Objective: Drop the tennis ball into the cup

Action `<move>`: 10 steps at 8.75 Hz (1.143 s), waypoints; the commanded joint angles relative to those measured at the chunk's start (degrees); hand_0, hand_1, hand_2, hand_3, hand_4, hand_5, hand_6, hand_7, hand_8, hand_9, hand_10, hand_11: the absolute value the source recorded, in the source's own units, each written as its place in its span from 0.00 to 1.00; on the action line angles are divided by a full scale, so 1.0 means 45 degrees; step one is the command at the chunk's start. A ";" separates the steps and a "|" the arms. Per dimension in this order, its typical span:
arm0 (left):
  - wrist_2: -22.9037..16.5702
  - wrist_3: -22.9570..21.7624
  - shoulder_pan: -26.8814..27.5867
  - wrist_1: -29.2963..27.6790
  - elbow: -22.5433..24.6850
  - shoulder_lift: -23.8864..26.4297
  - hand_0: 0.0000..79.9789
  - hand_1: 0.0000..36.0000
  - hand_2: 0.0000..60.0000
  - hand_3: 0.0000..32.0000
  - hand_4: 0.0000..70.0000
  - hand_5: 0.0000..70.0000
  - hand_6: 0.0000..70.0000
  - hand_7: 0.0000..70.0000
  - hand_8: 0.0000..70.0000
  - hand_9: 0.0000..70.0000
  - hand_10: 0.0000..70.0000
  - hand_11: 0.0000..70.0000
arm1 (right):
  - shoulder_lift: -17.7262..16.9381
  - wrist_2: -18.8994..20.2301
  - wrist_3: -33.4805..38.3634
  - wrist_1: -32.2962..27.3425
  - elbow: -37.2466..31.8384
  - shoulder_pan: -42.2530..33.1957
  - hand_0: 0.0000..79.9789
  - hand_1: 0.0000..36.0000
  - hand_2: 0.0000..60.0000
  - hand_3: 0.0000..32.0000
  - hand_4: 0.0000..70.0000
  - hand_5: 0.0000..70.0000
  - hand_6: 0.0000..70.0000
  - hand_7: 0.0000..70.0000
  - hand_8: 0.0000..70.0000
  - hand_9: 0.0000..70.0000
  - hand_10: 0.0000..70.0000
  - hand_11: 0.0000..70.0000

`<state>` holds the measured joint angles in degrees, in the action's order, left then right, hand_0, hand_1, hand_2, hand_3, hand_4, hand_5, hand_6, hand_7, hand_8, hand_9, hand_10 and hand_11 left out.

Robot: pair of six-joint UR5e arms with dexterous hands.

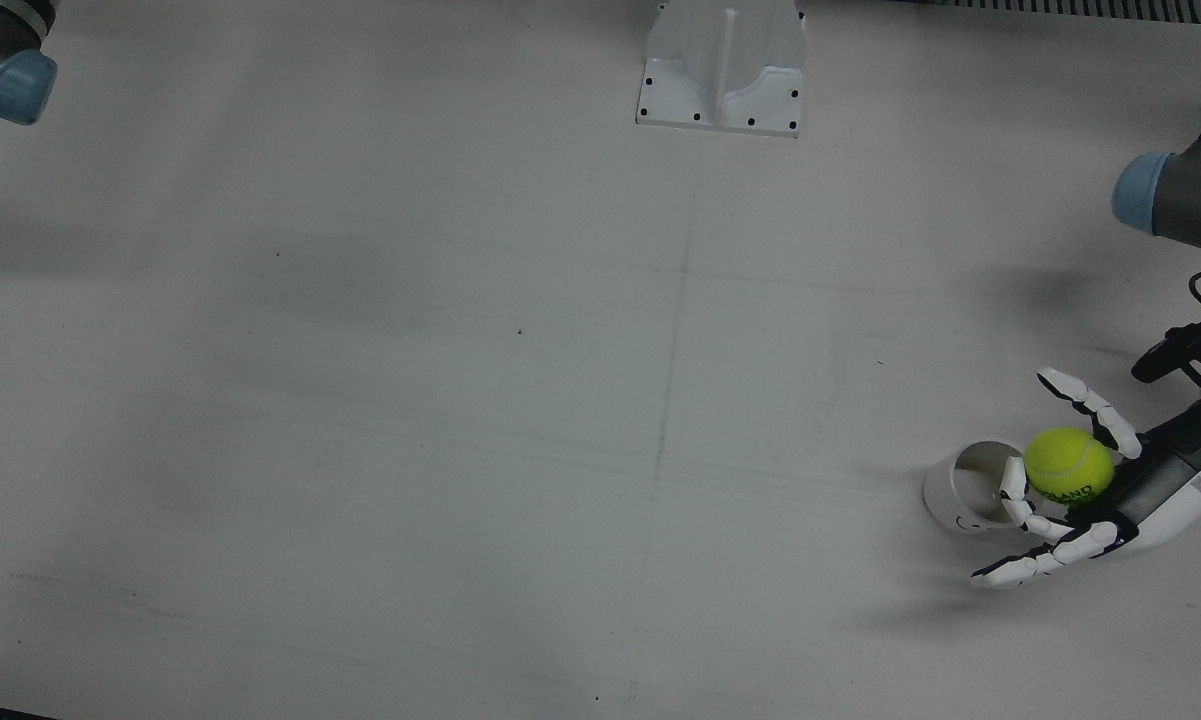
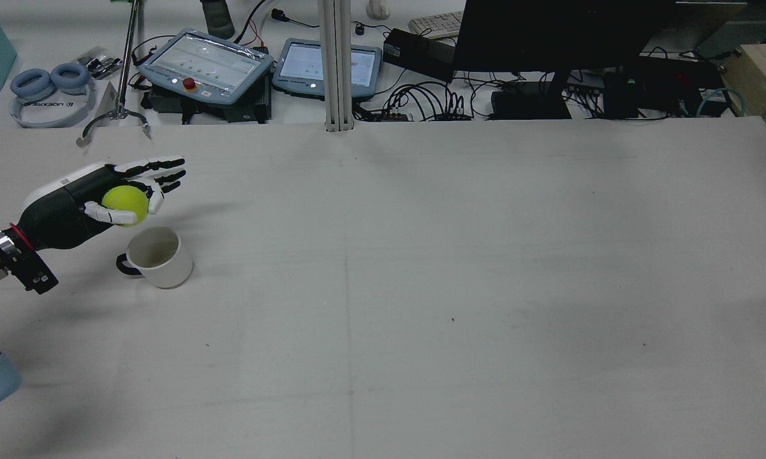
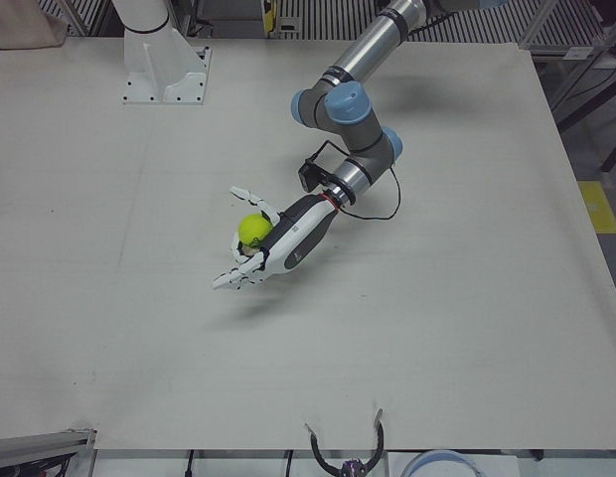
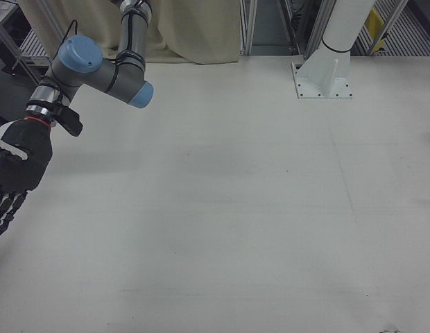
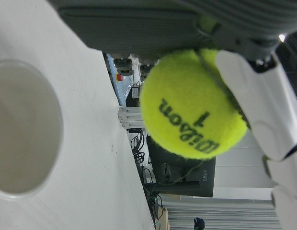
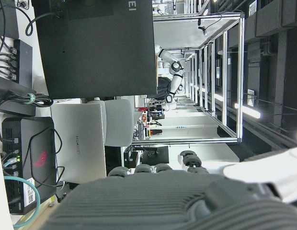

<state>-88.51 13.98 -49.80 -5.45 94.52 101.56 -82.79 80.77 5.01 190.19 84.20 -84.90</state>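
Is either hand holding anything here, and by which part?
The left hand holds the tennis ball by its sides, against the palm. The right hand holds nothing visible.

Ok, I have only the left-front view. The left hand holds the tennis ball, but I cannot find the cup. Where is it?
Observer: The cup stands upright on the table, right next to the left hand, which seems to hide it from you.
Operator: Is the ball over its opening?
Observer: Not yet. In the front view the tennis ball sits beside the rim, toward the palm.
Operator: Is the cup empty?
Observer: Yes, the rear view shows nothing inside.
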 commanded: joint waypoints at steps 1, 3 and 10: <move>0.0000 0.0233 0.0011 0.0039 -0.0047 -0.0009 0.53 0.20 0.27 0.00 0.27 0.13 0.53 0.18 0.16 0.11 0.09 0.14 | 0.0000 0.0000 0.0000 0.0000 0.0000 0.0000 0.00 0.00 0.00 0.00 0.00 0.00 0.00 0.00 0.00 0.00 0.00 0.00; 0.0000 0.0273 -0.0008 0.0020 -0.0047 -0.0087 0.51 0.19 0.27 0.00 0.27 0.11 0.47 0.16 0.14 0.09 0.08 0.12 | 0.0000 0.0000 0.0000 0.0000 -0.0019 0.0000 0.00 0.00 0.00 0.00 0.00 0.00 0.00 0.00 0.00 0.00 0.00 0.00; -0.0605 -0.0528 -0.5840 0.0898 -0.0473 -0.0068 0.42 0.11 0.32 0.00 0.28 0.11 0.54 0.12 0.14 0.06 0.06 0.09 | 0.0000 0.0000 0.0000 0.0000 0.0000 0.0000 0.00 0.00 0.00 0.00 0.00 0.00 0.00 0.00 0.00 0.00 0.00 0.00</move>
<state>-90.02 11.78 -65.91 -2.42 95.16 101.25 -82.79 80.77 5.01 190.20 84.20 -84.90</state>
